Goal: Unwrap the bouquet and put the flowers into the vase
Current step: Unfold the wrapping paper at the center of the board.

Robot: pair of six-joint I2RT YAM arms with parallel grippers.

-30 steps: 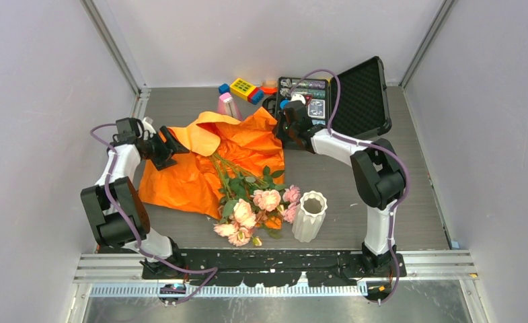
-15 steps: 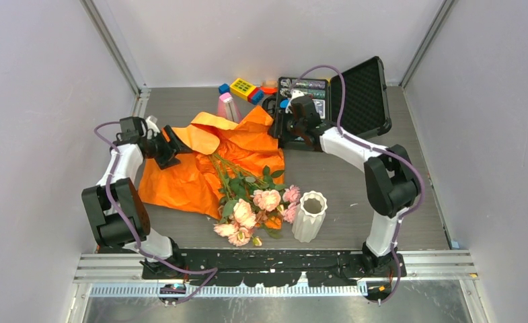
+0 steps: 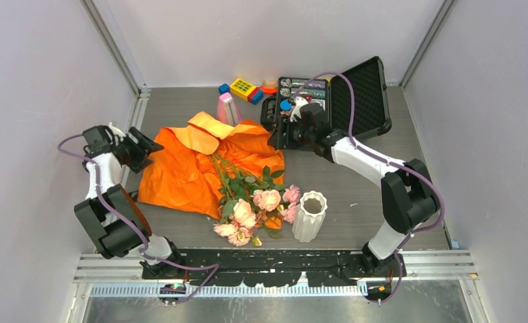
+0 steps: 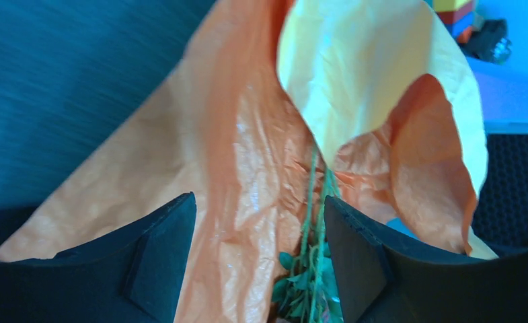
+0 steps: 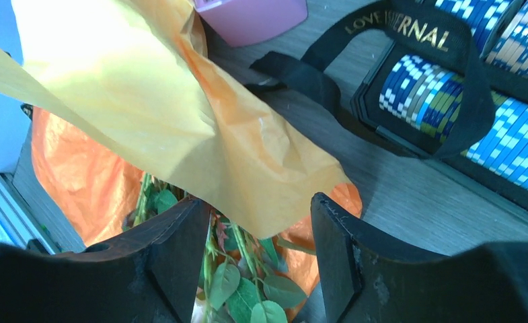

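The bouquet's orange wrapping paper [image 3: 187, 171] lies spread open on the table. On it lie the flowers [image 3: 255, 207], with pink and peach heads toward the near edge and green stems [image 3: 229, 169] pointing back. The white ribbed vase [image 3: 309, 215] stands upright just right of the blooms. My left gripper [image 3: 152, 145] hangs open at the paper's left edge with nothing in it. In the left wrist view, paper [image 4: 247, 148] and stems [image 4: 311, 222] lie beyond my left gripper [image 4: 257, 225]. My right gripper [image 3: 279, 129] is open at the paper's back right corner. A loose paper flap [image 5: 180, 114] droops ahead of my right gripper [image 5: 261, 225].
An open black case [image 3: 338, 101] of poker chips [image 5: 449, 94] sits just behind the right gripper. A pink metronome-shaped object [image 3: 228, 105] and toy blocks [image 3: 243, 88] stand behind the paper. Walls close in on both sides.
The right gripper has opened, let go of the paper corner and risen a little. The left gripper has pulled away to the left. The paper's raised corner has sunk.
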